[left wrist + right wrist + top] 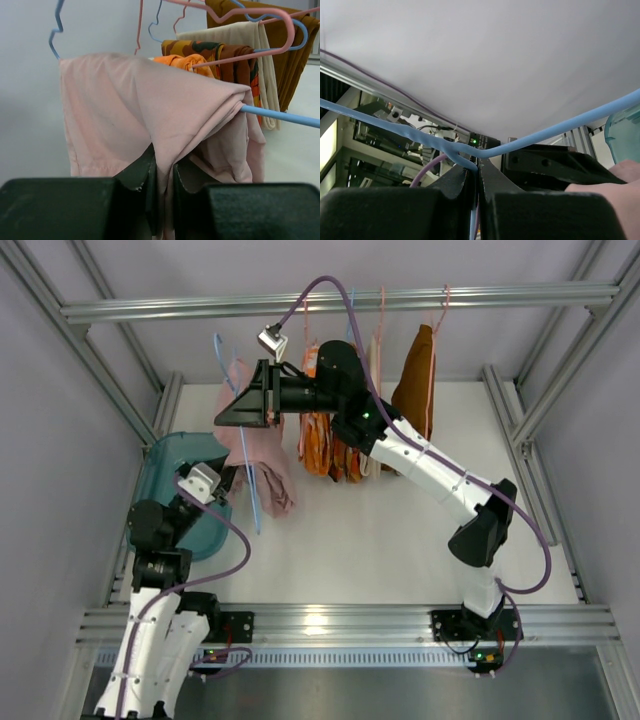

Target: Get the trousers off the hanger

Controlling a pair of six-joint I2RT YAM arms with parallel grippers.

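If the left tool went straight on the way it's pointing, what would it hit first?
The pink trousers: the left tool is shut on their hanging cloth, and more of it fills the line ahead. Depth beyond is unclear.

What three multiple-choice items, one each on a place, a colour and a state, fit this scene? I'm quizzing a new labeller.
1. Where does the teal bin sit?
A) at the left side of the table
B) at its right side
C) hung on the rail

2. What colour is the hanger carrying the pink trousers?
A) white
B) pink
C) blue

3. What is the left gripper doing?
A) open, holding nothing
B) shut on the pink trousers
C) shut on a bare hanger wire

Answers:
1 A, the top view shows it far left.
2 C, a blue bar sticks out of the pink fold.
3 B, pink cloth is clamped in it.
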